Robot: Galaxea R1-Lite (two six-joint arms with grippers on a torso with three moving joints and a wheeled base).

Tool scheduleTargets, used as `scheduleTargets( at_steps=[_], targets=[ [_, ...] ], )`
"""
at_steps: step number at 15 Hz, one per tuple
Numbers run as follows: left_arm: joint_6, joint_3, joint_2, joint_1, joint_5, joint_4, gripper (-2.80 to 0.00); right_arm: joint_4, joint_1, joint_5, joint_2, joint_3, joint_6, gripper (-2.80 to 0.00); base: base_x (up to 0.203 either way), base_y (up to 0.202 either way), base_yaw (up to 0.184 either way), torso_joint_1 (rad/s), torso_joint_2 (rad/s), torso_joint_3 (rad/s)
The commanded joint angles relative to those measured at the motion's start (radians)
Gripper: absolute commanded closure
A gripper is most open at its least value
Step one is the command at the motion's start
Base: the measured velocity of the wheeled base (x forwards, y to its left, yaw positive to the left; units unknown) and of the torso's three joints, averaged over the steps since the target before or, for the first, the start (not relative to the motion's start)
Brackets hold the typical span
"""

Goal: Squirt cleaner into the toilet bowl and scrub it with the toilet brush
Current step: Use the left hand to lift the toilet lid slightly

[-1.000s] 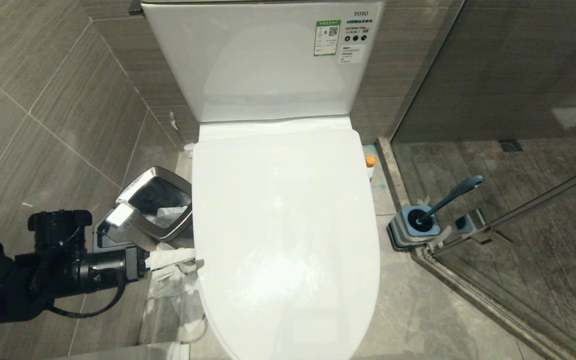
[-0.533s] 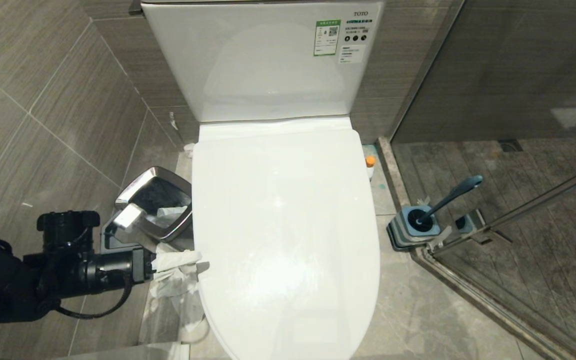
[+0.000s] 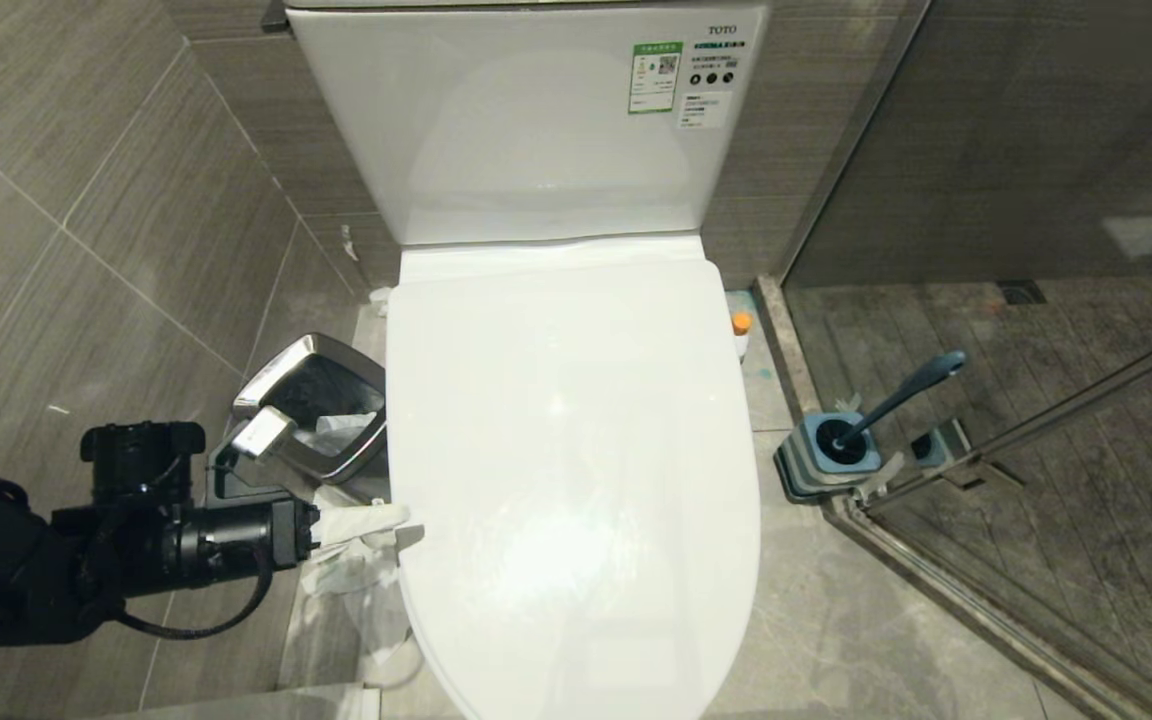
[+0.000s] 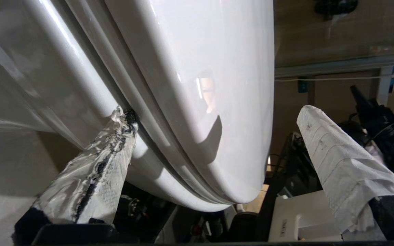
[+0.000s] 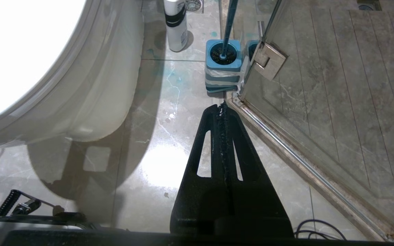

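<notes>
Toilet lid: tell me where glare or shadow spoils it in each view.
Head view: soft ceiling glare on the toilet lid, edges readable. Left wrist view: a finger of the left gripper casts a dark shadow on the lid's curved side. Right wrist view: the lid blows out to pure white, detail lost; another bright patch glares on the floor.

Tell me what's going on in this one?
The robot is at a closed toilet. Its left gripper, jaws open and wrapped in white paper, sits at the left edge of the toilet lid, one finger under the rim as if to lift it. The right gripper hangs shut and idle above the floor. The cleaner and the toilet brush in its base are untouched on the floor to the toilet's right.
</notes>
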Motion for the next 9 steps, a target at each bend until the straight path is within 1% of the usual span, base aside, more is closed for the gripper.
scheduleTargets(
  at_steps=[1, 9],
  targets=[
    [0.03, 0.001, 0.02, -0.003, 0.024, 0.001, -2.8, 0.0, 0.0, 0.0, 0.0, 0.0, 0.0, 0.0, 0.0, 0.0, 0.0, 0.0, 0.0, 0.0],
    [0.047, 0.012, 0.022, -0.006, 0.059, 0.007, -2.8, 0.0, 0.0, 0.0, 0.0, 0.0, -0.001, 0.0, 0.0, 0.0, 0.0, 0.0, 0.0, 0.0]
  ],
)
